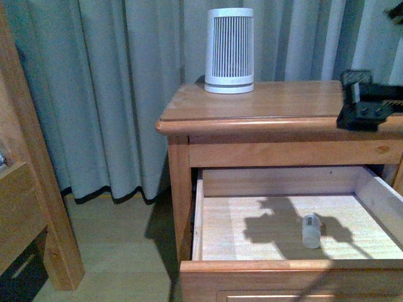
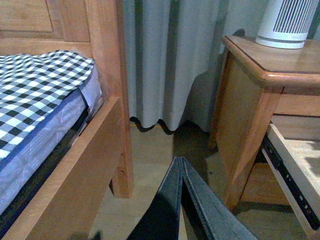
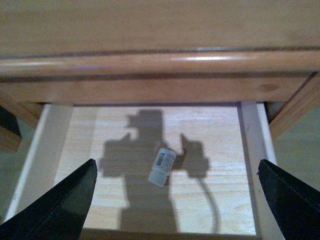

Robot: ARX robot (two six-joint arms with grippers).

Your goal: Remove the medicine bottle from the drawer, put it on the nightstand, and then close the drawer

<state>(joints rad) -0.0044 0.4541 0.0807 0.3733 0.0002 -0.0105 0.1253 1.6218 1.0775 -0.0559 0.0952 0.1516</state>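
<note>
Indoors, grey curtain, wooden nightstand, drawer open

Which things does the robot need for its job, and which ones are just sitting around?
For the job:
bottle
drawer
nightstand

Just sitting around:
ribbed white device
bed
curtain
</note>
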